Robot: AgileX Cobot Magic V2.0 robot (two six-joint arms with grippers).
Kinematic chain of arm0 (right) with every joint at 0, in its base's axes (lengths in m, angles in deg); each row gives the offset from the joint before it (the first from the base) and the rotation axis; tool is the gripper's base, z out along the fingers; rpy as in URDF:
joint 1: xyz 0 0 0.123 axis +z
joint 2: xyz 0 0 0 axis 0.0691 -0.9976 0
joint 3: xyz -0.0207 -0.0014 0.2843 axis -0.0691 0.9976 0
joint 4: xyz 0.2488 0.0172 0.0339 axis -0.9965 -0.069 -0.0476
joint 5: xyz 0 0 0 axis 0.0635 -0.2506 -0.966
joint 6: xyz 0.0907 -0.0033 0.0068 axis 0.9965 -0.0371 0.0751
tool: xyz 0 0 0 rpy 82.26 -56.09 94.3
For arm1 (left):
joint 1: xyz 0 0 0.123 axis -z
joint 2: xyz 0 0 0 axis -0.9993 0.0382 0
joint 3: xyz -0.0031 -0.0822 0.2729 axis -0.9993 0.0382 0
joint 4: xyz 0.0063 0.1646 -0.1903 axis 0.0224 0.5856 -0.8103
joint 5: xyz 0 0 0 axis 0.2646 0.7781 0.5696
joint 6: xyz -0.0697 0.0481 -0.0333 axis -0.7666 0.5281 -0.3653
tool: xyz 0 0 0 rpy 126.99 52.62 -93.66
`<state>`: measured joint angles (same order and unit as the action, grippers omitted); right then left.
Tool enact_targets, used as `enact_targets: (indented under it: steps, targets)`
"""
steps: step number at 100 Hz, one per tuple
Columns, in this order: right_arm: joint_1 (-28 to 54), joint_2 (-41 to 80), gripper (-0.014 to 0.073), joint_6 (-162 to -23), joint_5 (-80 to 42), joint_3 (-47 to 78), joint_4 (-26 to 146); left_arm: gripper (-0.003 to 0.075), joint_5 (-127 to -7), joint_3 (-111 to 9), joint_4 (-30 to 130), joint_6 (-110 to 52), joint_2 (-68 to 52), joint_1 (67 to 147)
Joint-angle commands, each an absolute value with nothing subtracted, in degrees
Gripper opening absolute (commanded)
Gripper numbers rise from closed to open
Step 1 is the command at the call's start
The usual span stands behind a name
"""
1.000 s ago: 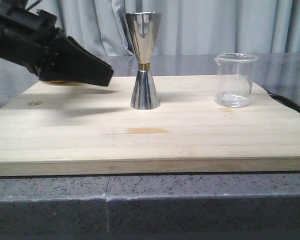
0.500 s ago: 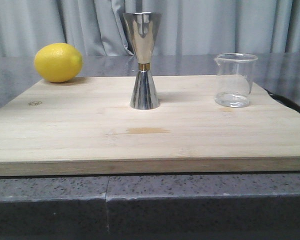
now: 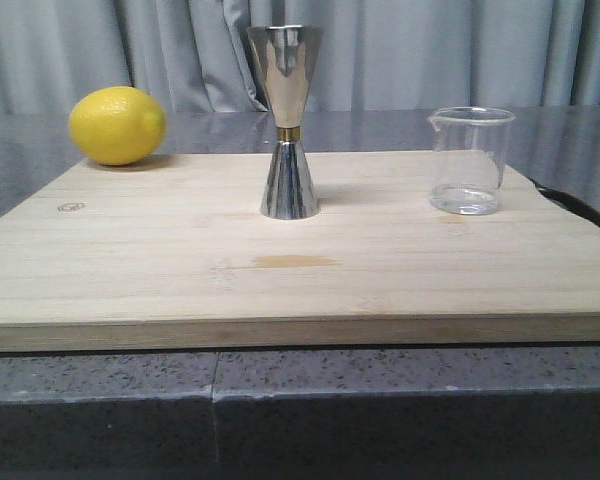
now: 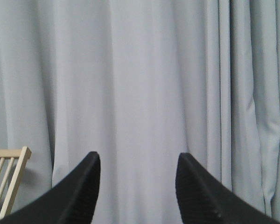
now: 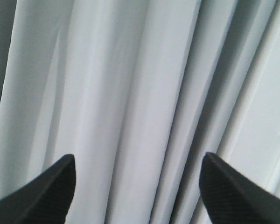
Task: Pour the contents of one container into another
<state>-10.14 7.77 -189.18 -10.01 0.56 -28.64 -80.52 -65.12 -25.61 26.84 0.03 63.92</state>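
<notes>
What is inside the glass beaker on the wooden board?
The glass beaker looks empty or nearly so: only clear glass and glints at its base show. Whether a thin film of clear liquid lies at the bottom cannot be told. It stands upright on the wooden board.

We find no text that we can read anywhere. The glass beaker [image 3: 469,160] carries faint pale markings on its wall (too blurred to make out), and a small dark mark on the wooden board [image 3: 70,207] is likewise illegible.
</notes>
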Motion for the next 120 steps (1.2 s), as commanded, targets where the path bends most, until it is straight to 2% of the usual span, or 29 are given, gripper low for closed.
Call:
enact_targets:
  steps: [1, 14, 32, 62, 86, 96, 106, 120]
  targets:
    - [-10.3, 13.0, 0.05, -189.8, -10.0, -1.7, -29.4, 0.0335, -80.3, -70.0, -29.6, 22.6, -1.9, 66.3]
    - [-10.3, 19.0, 0.05, -189.8, -10.2, -0.2, -29.4, 0.0335, -79.4, -71.1, -25.2, 22.2, -5.3, 74.4]
    - [-10.3, 28.6, 0.05, -189.8, -10.6, 5.9, -29.4, 0.0335, -69.5, -68.0, -15.7, 21.9, -15.3, 82.9]
    - [-10.3, 47.5, 0.05, -189.8, -16.8, 24.1, -29.4, 0.0336, -66.8, -47.1, -15.4, 21.9, -37.3, 84.1]
    - [-10.3, 62.3, 0.0484, -189.7, -6.3, 40.0, -29.4, 0.0336, -66.5, -25.3, -15.4, 21.9, -55.9, 84.1]
    - [-10.3, 67.4, 0.0392, -189.7, -8.2, 46.2, -29.4, 0.0335, -66.5, -17.7, -15.4, 21.9, -62.7, 84.1]
    - [-10.3, 71.5, 0.0214, -189.7, -12.2, 51.6, -29.4, 0.0328, -65.0, -11.5, -15.5, 21.9, -67.6, 84.1]
    - [-10.3, 74.0, -0.001, -189.7, -13.7, 56.0, -29.4, 0.0231, -65.1, -7.8, -18.5, 21.9, -66.0, 84.1]
